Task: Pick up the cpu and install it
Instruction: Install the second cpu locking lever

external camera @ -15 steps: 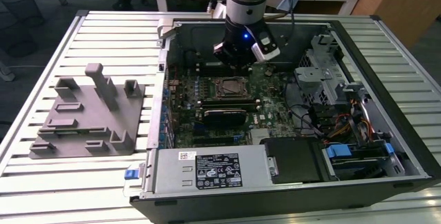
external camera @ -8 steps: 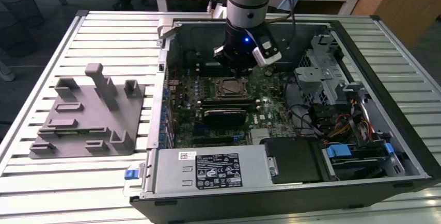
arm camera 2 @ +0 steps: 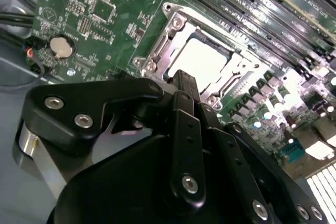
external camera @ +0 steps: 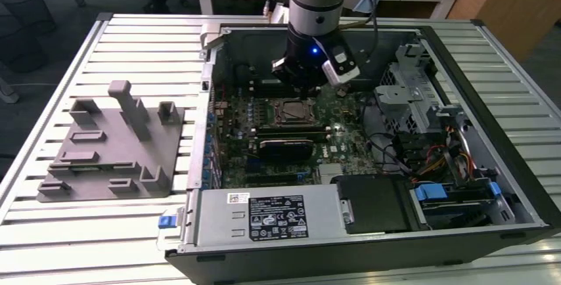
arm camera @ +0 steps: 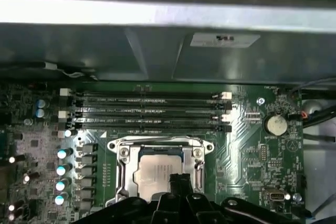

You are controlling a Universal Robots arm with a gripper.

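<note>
The cpu (arm camera 2: 202,59) lies flat in the motherboard socket, its silvery-white top showing inside the metal socket frame (arm camera 2: 157,51). In the first wrist view the cpu (arm camera: 156,168) is partly hidden behind my fingertips (arm camera: 180,180). My gripper (external camera: 309,92) hangs inside the open computer case, just above the far edge of the socket, where the cpu (external camera: 290,109) shows as a pale square. In the second wrist view my gripper (arm camera 2: 184,85) has its black fingers pressed together with nothing between them, a little clear of the chip.
A grey plastic fixture block (external camera: 114,147) stands on the slatted table at the exterior view's left. Inside the case (external camera: 210,68) are memory slots (arm camera: 147,111), a drive cage (external camera: 412,81), cables (external camera: 438,160) and a power supply (external camera: 272,216).
</note>
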